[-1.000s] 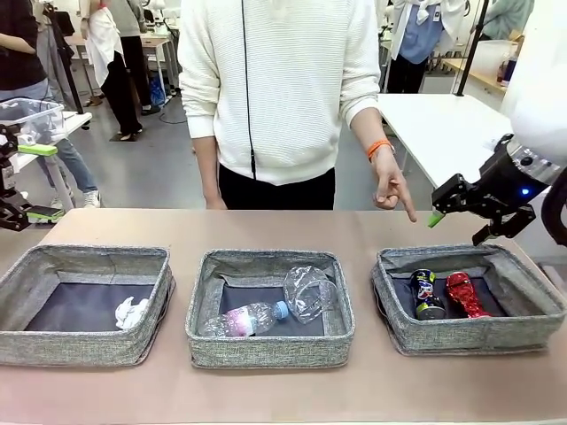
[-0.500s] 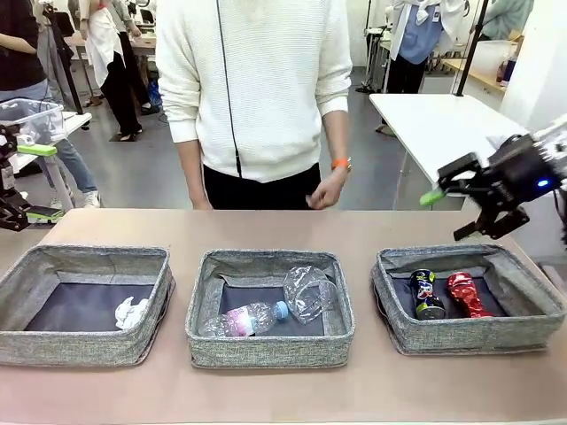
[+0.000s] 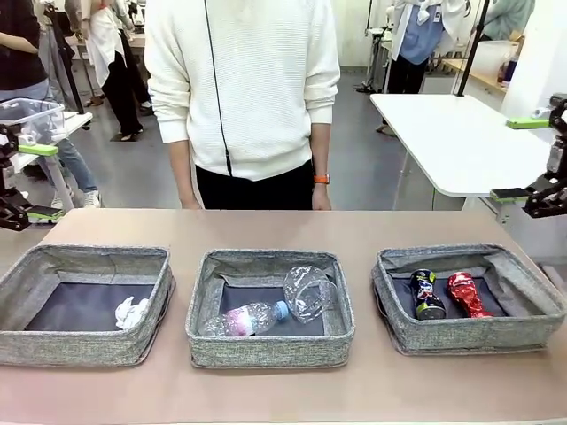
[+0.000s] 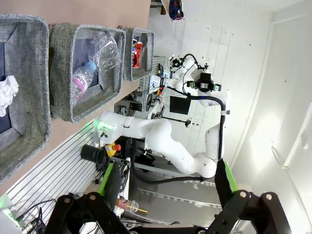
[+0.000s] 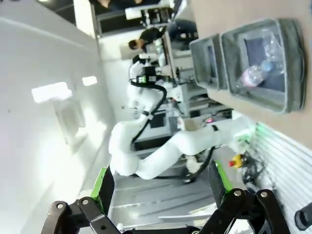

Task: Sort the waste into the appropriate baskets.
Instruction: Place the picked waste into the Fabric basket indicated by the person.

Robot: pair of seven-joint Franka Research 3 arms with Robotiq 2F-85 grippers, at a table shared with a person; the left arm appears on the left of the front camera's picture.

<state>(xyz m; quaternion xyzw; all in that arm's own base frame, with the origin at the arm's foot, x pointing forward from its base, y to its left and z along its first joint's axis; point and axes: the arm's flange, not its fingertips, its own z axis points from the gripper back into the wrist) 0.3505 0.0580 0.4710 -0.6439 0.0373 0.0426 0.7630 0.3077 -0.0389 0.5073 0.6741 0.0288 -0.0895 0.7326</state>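
Waste sits sorted in all three low grey woven-fabric baskets on the tan table (image 3: 266, 390). Left basket (image 3: 18, 292), at 9 o'clock in the front view: crumpled white paper ball (image 3: 131, 312). Middle basket (image 3: 266, 350): clear blue-capped plastic bottle (image 3: 244, 319) lying flat, clear crushed plastic cup (image 3: 308, 292) tilted against the right wall at its 2 o'clock corner. Right basket (image 3: 532, 332), at 3 o'clock: crushed dark-blue can (image 3: 428, 295) and crushed red can (image 3: 464, 294) side by side, just apart. No loose litter visible on the table; sorting looks finished, judging by this layout.

Left claw (image 3: 18, 181) is parked off the table's 9 o'clock edge, fingers spread wide, holding nothing. Right claw (image 3: 532, 159) is raised past the 3 o'clock edge, also spread and empty.

Risks from here:
- The cup rides high on the basket wall; a bump to the table or basket could tip it out.
- A person in a white sweater (image 3: 239, 80) stands close at 12 o'clock; any sweep of an arm across the table could meet a hand.
- The right claw is near a neighbouring white table (image 3: 443, 142); a careless retreat could clip it.

View differences: the left wrist view shows the paper ball (image 4: 6, 92), bottle (image 4: 83, 78), cup (image 4: 107, 48) and red can (image 4: 138, 48) from the side, plus its own green-padded fingers (image 4: 108, 183) apart. The right wrist view catches the bottle (image 5: 256, 73) and its spread fingers (image 5: 103, 185), but the cans lie outside it.
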